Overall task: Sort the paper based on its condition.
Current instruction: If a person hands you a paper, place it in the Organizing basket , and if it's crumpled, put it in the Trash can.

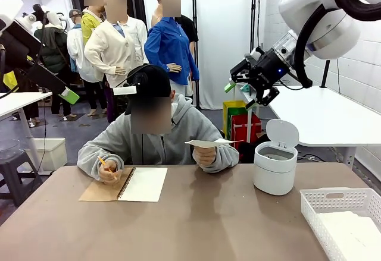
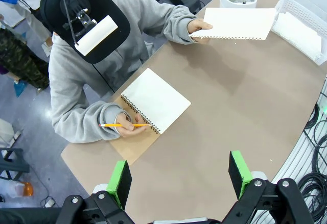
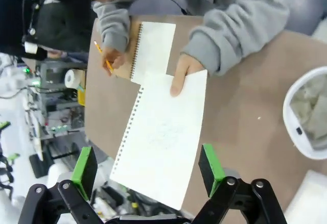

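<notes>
While both grippers (image 1: 244, 88) (image 2: 179, 175) hang spread, the person's hand (image 1: 204, 156) holds up a smooth paper sheet (image 1: 205, 144).

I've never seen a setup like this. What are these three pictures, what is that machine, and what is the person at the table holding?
These are three cameras at one moment. The front view looks across a brown table at a seated person. The other two cameras ride on the robot's two wrists, looking down past green-padded fingers.

The right gripper hangs open in the air on a white arm; seen from its own wrist, it hovers above a smooth sheet of paper that the person's hand holds out. The left gripper is open too, above the table.

On the table lie a spiral notebook, where the person's other hand holds a pencil, a small white bin with its lid up, and a white basket with paper in it.
</notes>
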### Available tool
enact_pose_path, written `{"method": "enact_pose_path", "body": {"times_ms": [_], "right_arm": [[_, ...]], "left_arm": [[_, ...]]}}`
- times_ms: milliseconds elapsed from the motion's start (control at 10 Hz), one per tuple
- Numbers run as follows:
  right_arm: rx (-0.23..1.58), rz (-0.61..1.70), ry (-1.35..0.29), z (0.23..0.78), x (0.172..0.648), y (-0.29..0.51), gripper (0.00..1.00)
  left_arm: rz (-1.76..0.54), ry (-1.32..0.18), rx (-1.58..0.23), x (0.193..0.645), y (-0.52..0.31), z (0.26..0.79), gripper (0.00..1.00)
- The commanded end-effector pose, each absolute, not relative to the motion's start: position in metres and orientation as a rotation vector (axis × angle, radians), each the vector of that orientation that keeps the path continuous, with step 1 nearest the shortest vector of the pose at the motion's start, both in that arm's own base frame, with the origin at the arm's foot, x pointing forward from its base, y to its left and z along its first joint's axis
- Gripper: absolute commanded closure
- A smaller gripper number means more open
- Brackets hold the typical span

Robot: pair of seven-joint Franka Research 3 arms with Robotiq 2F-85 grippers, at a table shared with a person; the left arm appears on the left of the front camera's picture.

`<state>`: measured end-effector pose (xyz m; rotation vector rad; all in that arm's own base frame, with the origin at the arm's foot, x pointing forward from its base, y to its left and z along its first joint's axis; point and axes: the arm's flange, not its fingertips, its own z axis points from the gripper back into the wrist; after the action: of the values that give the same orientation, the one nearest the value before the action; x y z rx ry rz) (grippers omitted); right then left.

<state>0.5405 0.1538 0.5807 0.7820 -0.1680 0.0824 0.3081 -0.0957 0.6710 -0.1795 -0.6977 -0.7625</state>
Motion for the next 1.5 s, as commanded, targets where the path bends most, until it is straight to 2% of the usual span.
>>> {"method": "enact_pose_path", "body": {"times_ms": [0, 200, 300, 400, 600, 700, 900, 1400], "right_arm": [[0.877, -0.013, -0.086, 0.57, 0.531, 0.151, 0.0], [0.899, -0.042, -0.012, 0.549, 0.513, 0.144, 0.0], [0.837, 0.385, -0.108, 0.564, 0.492, 0.148, 0.0], [0.87, -0.024, -0.04, 0.553, 0.529, 0.146, 0.0], [0.87, -0.024, -0.04, 0.553, 0.529, 0.146, 0.0], [0.863, 0.075, -0.042, 0.555, 0.515, 0.145, 0.0], [0.989, -0.11, 0.109, 0.521, 0.546, 0.137, 0.0], [1.011, -0.235, 0.293, 0.468, 0.558, 0.137, 0.0]], "left_arm": [[-0.764, -0.699, -0.186, 0.308, -0.095, 0.671, 0.0], [-0.764, -0.699, -0.186, 0.308, -0.095, 0.671, 0.0], [-0.764, -0.699, -0.186, 0.308, -0.095, 0.671, 0.0], [-0.764, -0.699, -0.186, 0.308, -0.095, 0.671, 0.0], [-0.764, -0.699, -0.186, 0.308, -0.095, 0.671, 0.0], [-0.764, -0.699, -0.186, 0.308, -0.095, 0.671, 0.0], [-0.764, -0.699, -0.186, 0.308, -0.095, 0.671, 0.0], [-0.764, -0.699, -0.186, 0.308, -0.095, 0.671, 0.0]]}}
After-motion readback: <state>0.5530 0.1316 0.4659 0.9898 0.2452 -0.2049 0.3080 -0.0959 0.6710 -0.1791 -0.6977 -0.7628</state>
